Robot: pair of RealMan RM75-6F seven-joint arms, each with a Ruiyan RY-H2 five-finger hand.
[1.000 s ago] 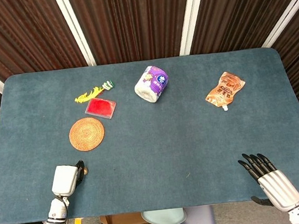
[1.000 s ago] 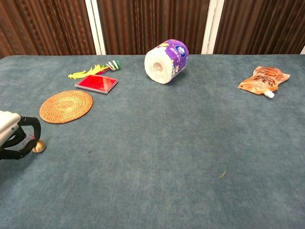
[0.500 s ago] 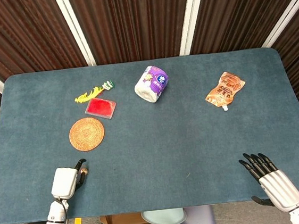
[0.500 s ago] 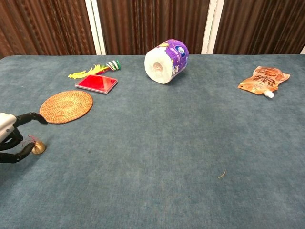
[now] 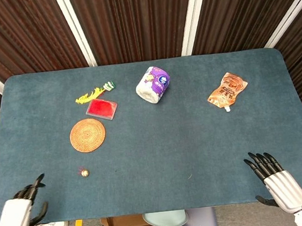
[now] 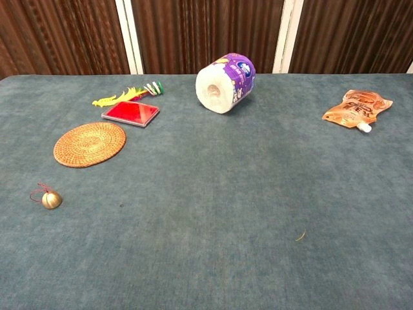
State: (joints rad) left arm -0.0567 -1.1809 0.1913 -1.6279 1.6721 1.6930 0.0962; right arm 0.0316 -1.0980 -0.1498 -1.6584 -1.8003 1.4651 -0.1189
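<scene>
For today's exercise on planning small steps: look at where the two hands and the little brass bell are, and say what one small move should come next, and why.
Probably draw the left hand further back, away from the bell. That hand is at the table's near left corner, fingers apart and holding nothing, and the bell lies alone on the cloth just in front of the woven coaster. The right hand is far off at the opposite corner.

We see a dark teal table cloth (image 5: 197,140). The small bell (image 5: 84,173) is golden, with a red loop. The round woven coaster (image 5: 87,135) is orange-brown. The flat case (image 5: 101,108) is red. The tissue roll (image 5: 154,84) is white in purple wrapping. The pouch (image 5: 226,90) is orange. Our hands, left (image 5: 21,207) and right (image 5: 271,178), have black fingers and white backs.
</scene>
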